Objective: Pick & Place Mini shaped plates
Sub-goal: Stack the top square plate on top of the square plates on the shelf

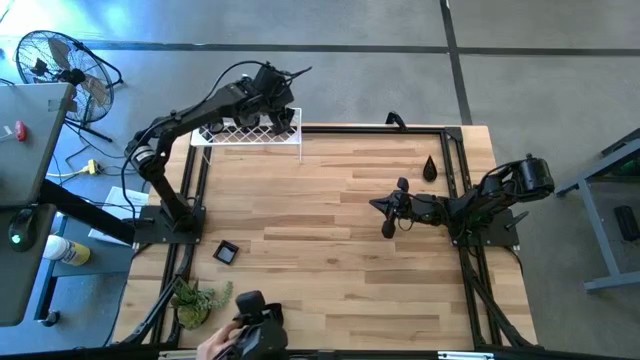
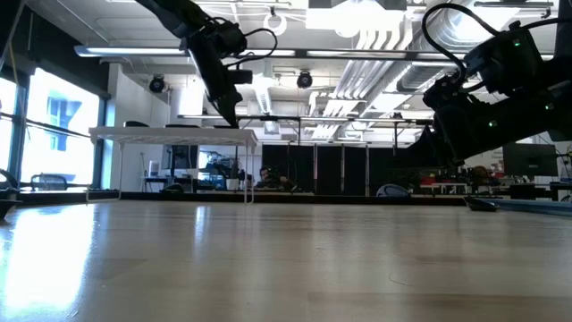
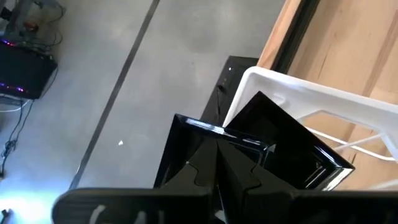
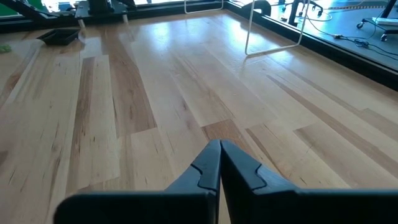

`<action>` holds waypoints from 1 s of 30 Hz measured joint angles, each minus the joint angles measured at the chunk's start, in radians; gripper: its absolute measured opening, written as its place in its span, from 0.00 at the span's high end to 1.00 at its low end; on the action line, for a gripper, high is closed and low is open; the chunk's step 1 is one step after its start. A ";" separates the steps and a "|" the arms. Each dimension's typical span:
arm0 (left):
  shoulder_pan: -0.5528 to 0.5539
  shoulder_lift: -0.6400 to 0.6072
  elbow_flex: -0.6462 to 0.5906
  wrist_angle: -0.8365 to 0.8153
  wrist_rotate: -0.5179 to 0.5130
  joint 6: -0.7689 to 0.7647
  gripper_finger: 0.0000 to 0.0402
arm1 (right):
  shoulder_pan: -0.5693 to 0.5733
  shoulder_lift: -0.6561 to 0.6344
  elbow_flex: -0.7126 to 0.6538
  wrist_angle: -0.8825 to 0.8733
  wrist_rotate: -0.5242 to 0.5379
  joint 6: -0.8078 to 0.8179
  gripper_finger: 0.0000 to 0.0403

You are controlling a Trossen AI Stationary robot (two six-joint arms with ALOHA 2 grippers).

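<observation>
One square plate [image 3: 292, 146] lies on the rack under my closed, empty left gripper [image 1: 283, 122], upper left. Next I must move that gripper away. My right gripper [image 1: 388, 205], mid-right, is closed and empty.

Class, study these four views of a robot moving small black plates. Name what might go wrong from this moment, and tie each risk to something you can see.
1. The left hand is shut and empty over a square black plate on the white wire rack at the table's far edge. Held only by its rim, the plate might slip or catch the rack.
2. The rack sits at the table edge; a dropped plate could land on the floor.
3. The right hand, shut and empty, waits near a teardrop plate and might knock it.
</observation>
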 joint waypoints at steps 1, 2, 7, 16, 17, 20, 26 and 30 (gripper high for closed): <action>0.000 0.007 0.000 0.002 0.000 0.006 1.00 | 0.000 0.000 0.000 0.000 0.000 0.000 0.99; 0.000 0.016 0.000 0.003 0.001 0.010 1.00 | 0.000 0.000 0.000 0.000 0.000 0.000 1.00; 0.000 0.037 0.000 0.000 -0.010 0.030 1.00 | 0.000 0.000 0.000 0.001 0.000 0.000 0.99; -0.016 0.017 0.000 -0.018 0.030 0.061 1.00 | 0.000 0.000 0.000 0.000 0.000 0.000 1.00; -0.023 0.009 0.000 -0.014 0.032 0.065 1.00 | 0.000 0.000 0.000 0.001 0.000 0.000 0.99; -0.040 -0.002 0.000 -0.012 0.033 0.080 1.00 | 0.000 0.000 0.000 0.000 0.000 0.000 0.99; -0.039 -0.042 0.001 -0.008 0.064 0.064 1.00 | 0.000 0.000 0.000 0.001 0.000 0.000 0.99; -0.015 -0.046 0.000 0.029 -0.010 0.007 1.00 | 0.000 0.000 0.000 0.001 0.000 0.000 0.99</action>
